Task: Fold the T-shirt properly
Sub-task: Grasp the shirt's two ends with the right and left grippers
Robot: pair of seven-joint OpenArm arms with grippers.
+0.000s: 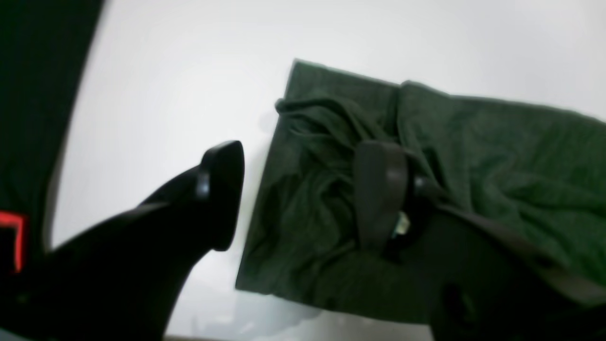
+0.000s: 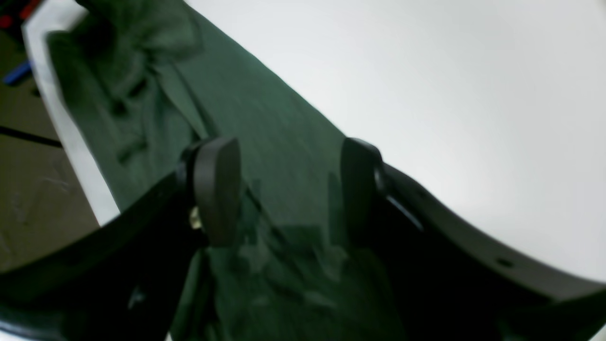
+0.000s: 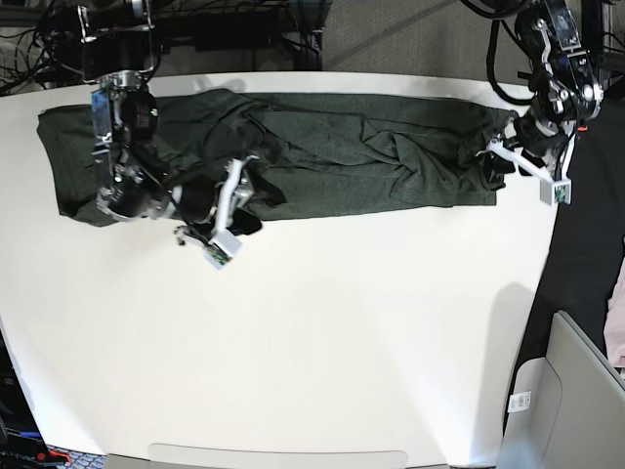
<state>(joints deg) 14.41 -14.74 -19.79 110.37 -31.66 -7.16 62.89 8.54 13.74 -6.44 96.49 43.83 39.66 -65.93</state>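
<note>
Black fingers of the right pincer (image 2: pixel 284 189) stand wide apart well above the T-shirt (image 3: pixel 322 147), holding nothing, near its front edge. Off the shirt's far end, the left pincer (image 1: pixel 303 189) also gapes, one finger over cloth, one over bare tabletop (image 3: pixel 342 332). The shirt lies as a long, rumpled band across the tabletop's far side, likely released to settle after a lengthwise fold.

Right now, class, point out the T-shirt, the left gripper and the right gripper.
T-shirt (image 3: pixel 322 147), base view: the middle of the spread fabric.
Left gripper (image 3: pixel 498 161), base view: between its fingertips, at the shirt's end.
Right gripper (image 2: pixel 284 189), right wrist view: the gap between its open fingers, over fabric.
</note>
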